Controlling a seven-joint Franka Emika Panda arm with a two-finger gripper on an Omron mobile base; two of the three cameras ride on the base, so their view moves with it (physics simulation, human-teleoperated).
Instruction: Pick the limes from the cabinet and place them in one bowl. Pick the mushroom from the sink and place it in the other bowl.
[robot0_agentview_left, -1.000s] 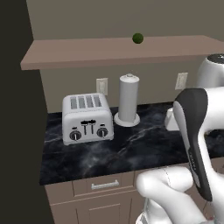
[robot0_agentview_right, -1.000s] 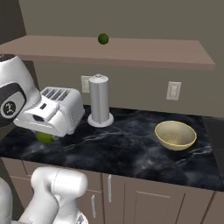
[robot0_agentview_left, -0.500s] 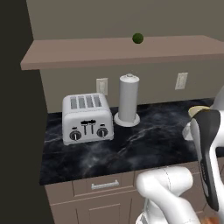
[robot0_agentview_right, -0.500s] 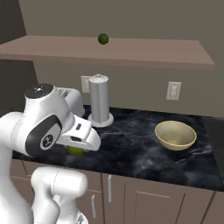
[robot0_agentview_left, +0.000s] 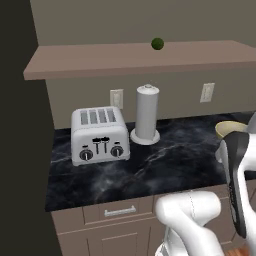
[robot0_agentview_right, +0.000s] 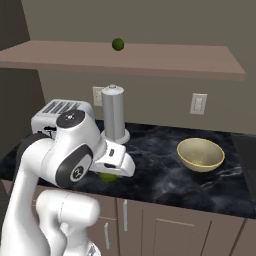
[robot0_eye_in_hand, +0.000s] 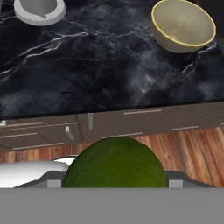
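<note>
your gripper (robot0_agentview_right: 109, 175) sits low at the left centre of the right base view, jaws partly closed on one lime (robot0_eye_in_hand: 114, 162), which bulges up green at the bottom centre of the hand view. so one lime is picked but not yet delivered. the second lime (robot0_agentview_right: 118, 44) rests on the wooden shelf (robot0_agentview_right: 165, 57) at the top centre of that view, untouched. the pale yellow bowl (robot0_agentview_right: 200, 154) stands on the dark marble counter (robot0_agentview_right: 155, 172) at the right of the frame, well apart from the held lime, and in the hand view, upper right, it looks empty. the toaster (robot0_agentview_left: 99, 135) and the paper-towel holder (robot0_agentview_left: 146, 115) stand at the centre left of the left base view. in my judgement you are early in the task: carry this lime to the bowl, fetch the second, then deal with the mushroom and the other bowl.
</note>
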